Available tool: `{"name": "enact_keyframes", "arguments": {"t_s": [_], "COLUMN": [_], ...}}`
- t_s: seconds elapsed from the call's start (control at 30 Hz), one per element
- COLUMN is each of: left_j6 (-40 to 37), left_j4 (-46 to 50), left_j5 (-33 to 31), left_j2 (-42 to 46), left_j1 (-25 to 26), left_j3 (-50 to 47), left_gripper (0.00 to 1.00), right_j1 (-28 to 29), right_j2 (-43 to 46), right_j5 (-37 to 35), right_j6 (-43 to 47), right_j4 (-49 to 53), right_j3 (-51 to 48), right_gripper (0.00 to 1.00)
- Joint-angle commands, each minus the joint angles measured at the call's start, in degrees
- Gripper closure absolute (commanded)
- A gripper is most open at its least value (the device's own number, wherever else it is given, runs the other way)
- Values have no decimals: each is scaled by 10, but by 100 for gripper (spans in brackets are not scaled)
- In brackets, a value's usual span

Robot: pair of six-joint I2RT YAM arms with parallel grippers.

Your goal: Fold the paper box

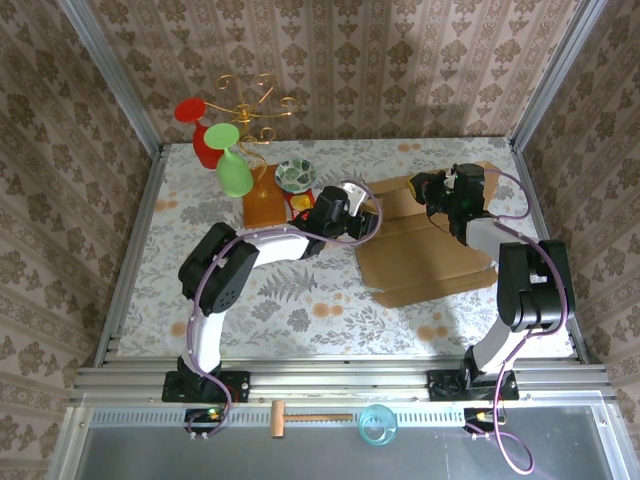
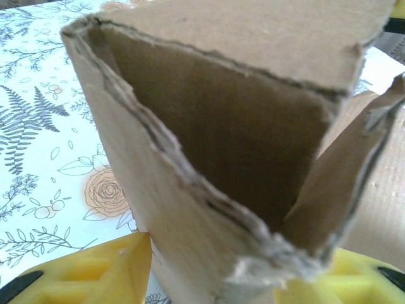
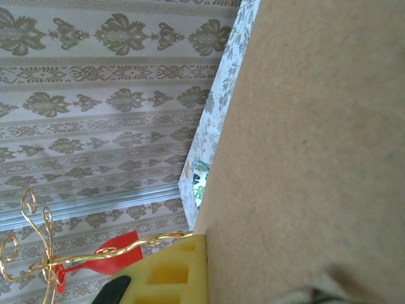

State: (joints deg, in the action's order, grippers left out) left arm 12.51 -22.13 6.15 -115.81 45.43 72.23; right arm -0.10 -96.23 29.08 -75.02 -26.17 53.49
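Left tool (image 2: 221, 272) part open around paper box (image 1: 420, 255) raised left flap, right tool (image 1: 434, 192) closed together on its far flap.

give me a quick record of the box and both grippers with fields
box: brown cardboard, right half of table, partly folded
left gripper: part open around raised flaps at box's left edge
right gripper: shut, beside a flap at box's far end
behind: wire stand, red glass, green glass
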Motion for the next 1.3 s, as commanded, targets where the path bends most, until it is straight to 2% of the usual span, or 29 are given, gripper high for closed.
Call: {"name": "enact_keyframes", "arguments": {"t_s": [0.0,0.17,0.53,0.87,1.0,1.17,1.27], "left_j6": [14,28,68,88,100,122,132], "left_j4": [4,6,21,38,49,64,80], "left_j5": [-61,-113,-183,-201,-222,-252,-272], "left_j2": [-12,-30,-60,-80,-84,-89,-91], "left_j1": [11,21,28,31,36,43,47], "left_j3": [30,50,88,116,118,120,123], "left_gripper": [48,48,47,67,70,69,73], "right_j1": [5,5,6,7,9,14,17], "right_j2": [-10,-10,-16,-18,-13,-9,-11], "right_j5": [0,0,1,-3,-9,-18,-21], "right_j6": [-10,-12,-17,-19,-20,-24,-30], "right_j4": [11,10,4,1,-3,-22,-29], "right_j3": [-7,-8,-10,-13,-20,-39,-45], "right_gripper": [100,100,100,100,100,100,100]}}
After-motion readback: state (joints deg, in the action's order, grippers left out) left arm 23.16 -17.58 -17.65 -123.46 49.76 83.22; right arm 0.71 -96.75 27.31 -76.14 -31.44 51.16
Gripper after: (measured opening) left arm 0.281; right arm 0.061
